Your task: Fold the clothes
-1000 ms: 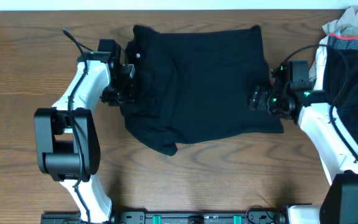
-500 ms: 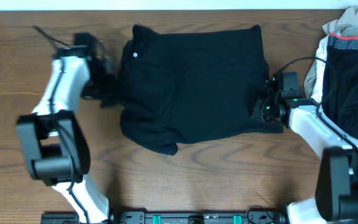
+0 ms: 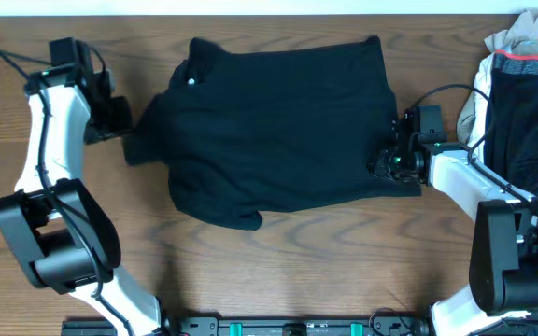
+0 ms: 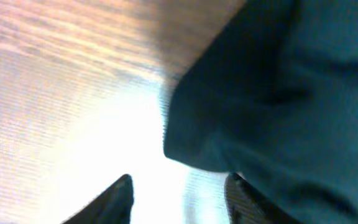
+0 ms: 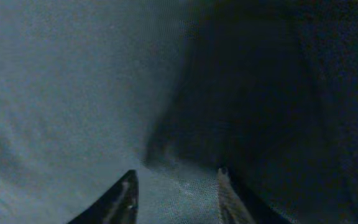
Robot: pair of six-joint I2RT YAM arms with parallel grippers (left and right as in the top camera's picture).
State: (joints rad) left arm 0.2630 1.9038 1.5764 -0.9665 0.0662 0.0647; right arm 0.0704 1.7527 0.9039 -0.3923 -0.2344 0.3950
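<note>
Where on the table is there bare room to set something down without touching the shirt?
Widest free table: between the near hem of the black T-shirt and the front rail. A smaller patch lies between the left arm and the shirt. The right side is crowded: the right gripper is at the shirt's edge, a clothes pile just beyond.

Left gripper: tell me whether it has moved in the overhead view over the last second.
Yes. The left gripper went left, away from the clothes pile at far right, drawing the black T-shirt leftward.
</note>
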